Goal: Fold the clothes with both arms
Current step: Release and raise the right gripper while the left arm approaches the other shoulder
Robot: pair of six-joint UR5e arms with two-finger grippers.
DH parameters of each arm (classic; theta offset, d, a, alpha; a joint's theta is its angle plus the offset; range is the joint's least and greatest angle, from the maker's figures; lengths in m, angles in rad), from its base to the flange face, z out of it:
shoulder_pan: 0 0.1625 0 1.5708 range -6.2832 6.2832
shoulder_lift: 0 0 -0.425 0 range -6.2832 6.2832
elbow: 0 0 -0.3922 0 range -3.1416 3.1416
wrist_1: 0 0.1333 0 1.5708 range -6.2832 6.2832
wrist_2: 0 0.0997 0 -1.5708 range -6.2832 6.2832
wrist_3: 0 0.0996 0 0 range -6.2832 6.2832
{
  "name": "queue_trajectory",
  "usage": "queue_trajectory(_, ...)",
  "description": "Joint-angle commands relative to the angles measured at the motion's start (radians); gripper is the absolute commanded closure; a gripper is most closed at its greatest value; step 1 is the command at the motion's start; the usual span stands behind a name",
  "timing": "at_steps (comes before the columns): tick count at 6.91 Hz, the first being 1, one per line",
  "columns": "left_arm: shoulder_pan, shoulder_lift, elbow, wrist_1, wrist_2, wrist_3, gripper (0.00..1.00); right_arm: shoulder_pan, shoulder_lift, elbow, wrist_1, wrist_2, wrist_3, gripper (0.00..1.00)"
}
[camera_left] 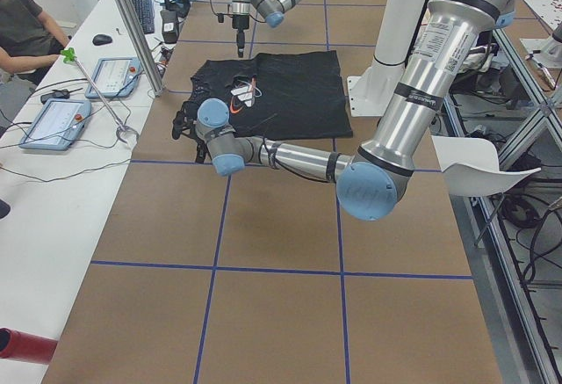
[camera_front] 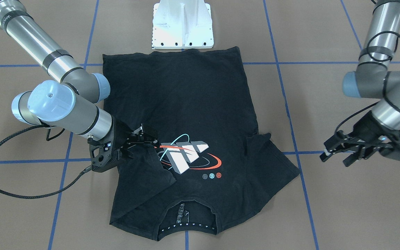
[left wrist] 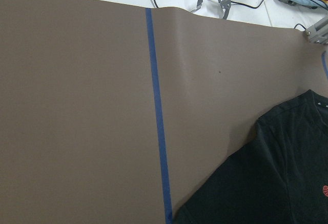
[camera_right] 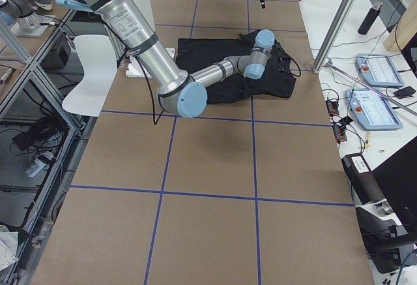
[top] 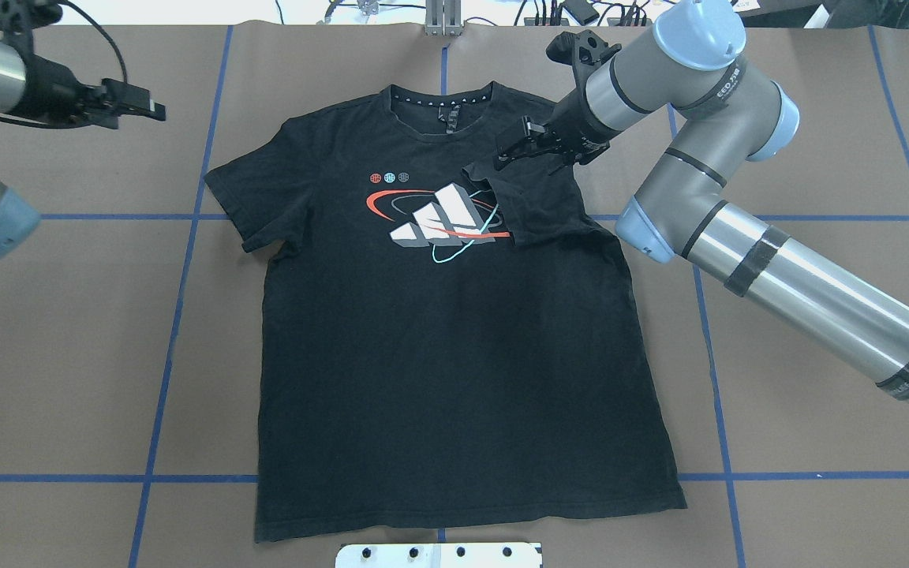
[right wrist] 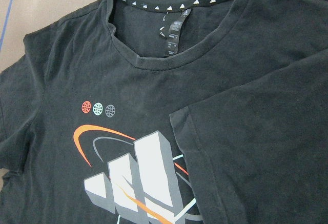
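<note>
Edges and room: the T-shirt lies flat, print up, on the brown paper table. Its hem is just beside the white pedestal and its collar points to the far edge, where cables lie on the white strip beyond. Bare paper with blue tape lines runs wide on both sides of the shirt. The left side is open out to the table end.

Right gripper: low over the chest on my right side, at the free edge of the right sleeve. That sleeve is turned inward and lies over the shirt body, its corner covering the near end of the chest print. These jaws are spread; I cannot tell whether they touch the cloth. My wrist view shows the sleeve hem lying flat across the print.

Left gripper: jaws spread, holding nothing, hovering over bare paper well apart from the shirt. The left sleeve lies out flat, unfolded, between this gripper and the print.
</note>
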Motion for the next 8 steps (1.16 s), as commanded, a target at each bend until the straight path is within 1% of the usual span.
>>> queue_trajectory(1, 0.090, -0.061, 0.106, -0.067, 0.134, -0.049, 0.00, 0.017, 0.002, -0.001, -0.001, -0.014, 0.004, 0.01)
queue_trajectory(2, 0.107, -0.089, 0.156, -0.083, 0.138, -0.049, 0.00, 0.017, 0.003, 0.001, -0.001, -0.023, 0.004, 0.01)
queue_trajectory(3, 0.116, -0.099, 0.173, -0.081, 0.138, -0.049, 0.01, 0.017, 0.003, -0.001, -0.001, -0.026, 0.004, 0.01)
queue_trajectory(4, 0.130, -0.111, 0.194, -0.081, 0.168, -0.049, 0.01, 0.019, 0.003, -0.001, -0.001, -0.028, 0.004, 0.01)
queue_trajectory(5, 0.130, -0.114, 0.202, -0.080, 0.179, -0.047, 0.06, 0.017, 0.003, -0.001, -0.001, -0.028, 0.004, 0.01)
queue_trajectory(8, 0.133, -0.112, 0.204, -0.078, 0.179, -0.038, 0.13, 0.017, 0.003, -0.002, -0.003, -0.035, 0.004, 0.01)
